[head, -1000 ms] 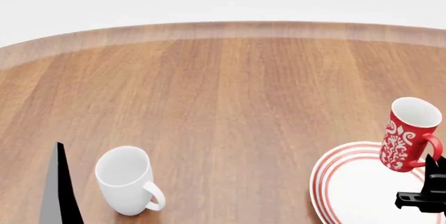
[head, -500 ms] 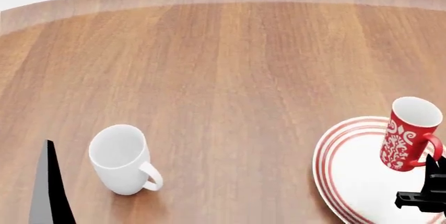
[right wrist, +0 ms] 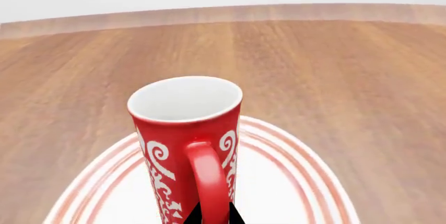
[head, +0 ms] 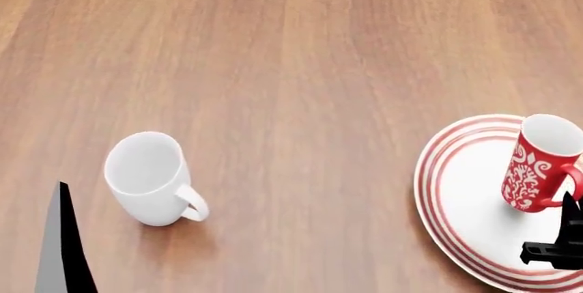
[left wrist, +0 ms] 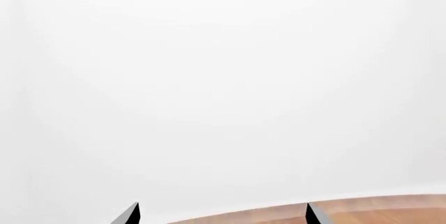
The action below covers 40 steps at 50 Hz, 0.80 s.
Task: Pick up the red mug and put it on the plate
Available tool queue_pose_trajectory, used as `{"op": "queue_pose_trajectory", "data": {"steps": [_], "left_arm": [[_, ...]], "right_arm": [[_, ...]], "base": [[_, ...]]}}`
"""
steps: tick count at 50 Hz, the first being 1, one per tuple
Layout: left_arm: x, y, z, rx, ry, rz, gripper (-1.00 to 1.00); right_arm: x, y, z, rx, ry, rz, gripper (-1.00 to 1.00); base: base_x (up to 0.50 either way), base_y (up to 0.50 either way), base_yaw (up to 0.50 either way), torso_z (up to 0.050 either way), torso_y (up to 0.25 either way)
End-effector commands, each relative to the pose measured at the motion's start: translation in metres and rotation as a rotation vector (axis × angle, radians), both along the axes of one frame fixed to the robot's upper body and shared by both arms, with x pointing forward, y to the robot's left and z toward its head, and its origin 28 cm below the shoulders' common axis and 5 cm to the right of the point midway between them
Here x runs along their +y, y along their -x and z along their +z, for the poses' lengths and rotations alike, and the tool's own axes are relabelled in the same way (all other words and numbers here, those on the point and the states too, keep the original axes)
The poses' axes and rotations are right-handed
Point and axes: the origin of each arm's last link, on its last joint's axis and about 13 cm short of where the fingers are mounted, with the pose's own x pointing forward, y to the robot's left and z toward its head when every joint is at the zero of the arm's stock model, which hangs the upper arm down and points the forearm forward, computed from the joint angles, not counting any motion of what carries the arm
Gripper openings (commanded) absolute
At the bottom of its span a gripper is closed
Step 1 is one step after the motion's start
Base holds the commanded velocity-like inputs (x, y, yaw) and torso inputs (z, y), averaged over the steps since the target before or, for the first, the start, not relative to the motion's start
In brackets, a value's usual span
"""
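The plate is cropped at the head view's edge; the right claw is mostly cut off.

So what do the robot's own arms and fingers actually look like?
Little shows. The left gripper has two thin black pointed fingers; the head view shows a dark wedge with a grey face. The right gripper is black and angular. No cables or markings visible.
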Motion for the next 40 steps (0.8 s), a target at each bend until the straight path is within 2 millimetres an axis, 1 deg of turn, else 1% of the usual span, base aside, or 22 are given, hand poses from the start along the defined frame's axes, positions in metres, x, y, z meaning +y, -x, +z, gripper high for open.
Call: {"op": "queue_pose_trajectory", "data": {"steps": [1, 10, 29, 33, 38, 39, 40], "left_arm": [[0.0002, 0.0005, 0.0000, 0.000, -0.001, -0.001, 1.00], [0.0006, 0.0012, 0.0005, -0.001, 0.001, -0.002, 1.00], [0.0003, 0.0015, 0.0011, 0.000, 0.004, -0.006, 1.00], [0.0003, 0.0019, 0.0011, -0.002, 0.005, -0.007, 1.00], [0.0002, 0.0021, 0.0012, -0.005, 0.006, -0.010, 1.00], [0.0003, 0.0022, 0.0011, -0.005, 0.007, -0.011, 1.00], [0.0003, 0.0023, 0.0011, -0.005, 0.007, -0.011, 1.00]], "right_arm": [[-0.0005, -0.0012, 0.0025, -0.028, -0.008, -0.010, -1.00], [-0.0013, -0.0007, 0.0026, -0.032, -0.009, -0.012, -1.00], [-0.0017, 0.0014, 0.0000, -0.026, -0.010, -0.001, -1.00], [-0.0012, 0.0031, -0.0027, -0.010, -0.001, 0.046, -1.00], [-0.0008, 0.0050, -0.0054, -0.005, 0.017, 0.056, -1.00], [-0.0007, 0.0056, -0.0061, -0.004, 0.026, 0.061, 1.00], [-0.0007, 0.0056, -0.0061, -0.004, 0.026, 0.061, 1.00]], "base": [[0.00, 0.00, 0.00, 0.011, -0.148], [0.00, 0.00, 0.00, 0.011, -0.135], [0.00, 0.00, 0.00, 0.004, -0.017], [0.00, 0.00, 0.00, 0.000, 0.000], [0.00, 0.00, 0.00, 0.000, 0.000], [0.00, 0.00, 0.00, 0.000, 0.000], [0.00, 0.00, 0.00, 0.000, 0.000]]}}
